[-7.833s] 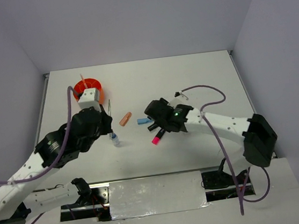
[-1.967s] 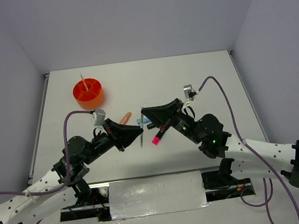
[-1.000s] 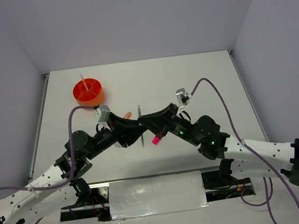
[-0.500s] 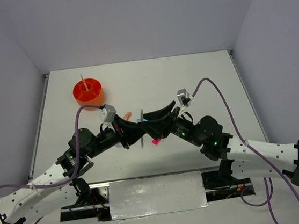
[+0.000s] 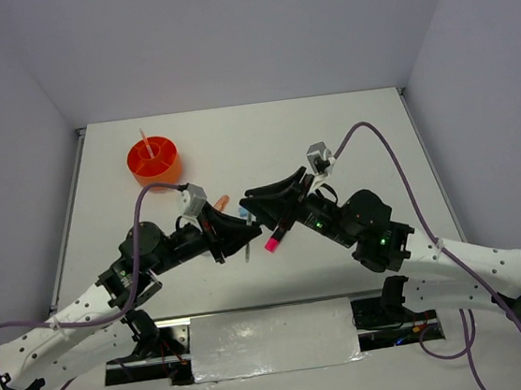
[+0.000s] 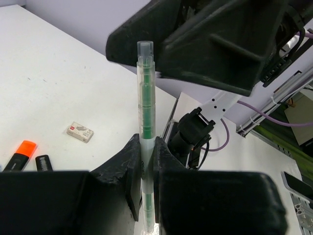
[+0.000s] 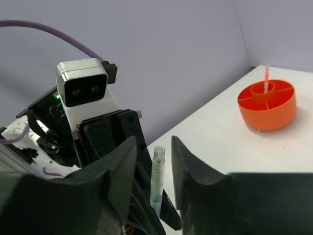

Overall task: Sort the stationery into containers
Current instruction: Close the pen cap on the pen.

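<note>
Left gripper (image 6: 146, 161) clamped on green pen (image 6: 145, 98); long axis runs roughly upright, clear end between the right gripper's (image 7: 152, 147) parted jaws, untouched. Orange organiser (image 5: 156, 177) well apart, near the bench's (image 5: 348, 138) far-left edge.

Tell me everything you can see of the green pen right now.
The green pen is thin: a clear plastic-looking barrel with green segments inside and a clear end on top. It stands upright, its lower part clamped in the shut left pincer. Its top sits between the fingers of the open right pincer, with a gap on either side.
</note>
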Controlling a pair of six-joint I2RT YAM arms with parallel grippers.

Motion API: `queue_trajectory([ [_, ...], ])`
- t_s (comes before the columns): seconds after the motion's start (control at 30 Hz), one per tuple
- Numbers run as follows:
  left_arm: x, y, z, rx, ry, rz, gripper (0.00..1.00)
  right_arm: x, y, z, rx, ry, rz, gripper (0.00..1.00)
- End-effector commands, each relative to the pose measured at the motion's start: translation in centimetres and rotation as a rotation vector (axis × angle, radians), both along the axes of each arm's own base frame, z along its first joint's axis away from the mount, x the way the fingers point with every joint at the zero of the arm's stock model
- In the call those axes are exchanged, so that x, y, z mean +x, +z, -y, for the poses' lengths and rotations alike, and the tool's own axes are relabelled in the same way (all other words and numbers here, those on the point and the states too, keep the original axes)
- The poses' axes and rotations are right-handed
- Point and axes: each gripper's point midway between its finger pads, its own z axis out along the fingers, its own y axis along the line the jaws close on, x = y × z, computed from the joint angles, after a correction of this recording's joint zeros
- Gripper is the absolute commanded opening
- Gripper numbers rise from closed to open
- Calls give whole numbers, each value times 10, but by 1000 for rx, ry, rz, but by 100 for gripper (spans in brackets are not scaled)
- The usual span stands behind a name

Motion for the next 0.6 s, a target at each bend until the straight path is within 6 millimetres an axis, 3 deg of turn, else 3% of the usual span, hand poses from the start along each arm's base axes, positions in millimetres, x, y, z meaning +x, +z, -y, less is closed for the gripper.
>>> queue_trajectory([
  [0.0, -9, 35, -2, -55, -35, 102, 0, 4, 12, 3, 2, -26, 27, 40],
  [0.17, -10, 33, -3, -52, -37, 106, 0, 5, 10, 1, -15, -26, 24, 13],
  [0.23, -10, 33, -2, -47, -39, 106, 0, 5, 11, 1, -10, -26, 22, 9],
  [0.27, -9, 31, -2, -41, -38, 108, 0, 6, 9, 1, -16, -28, 18, 0],
  [0.43, 0, 42, -11, -29, 33, 133, 0, 6, -5, -3, -40, -18, 8, 0],
  [0.53, 5, 66, -21, -26, 93, 185, 0, 7, -41, -11, -99, 3, -26, 0],
  [0.57, 2, 83, -24, -41, 91, 213, 0, 6, -52, -16, -120, 15, -37, 0],
])
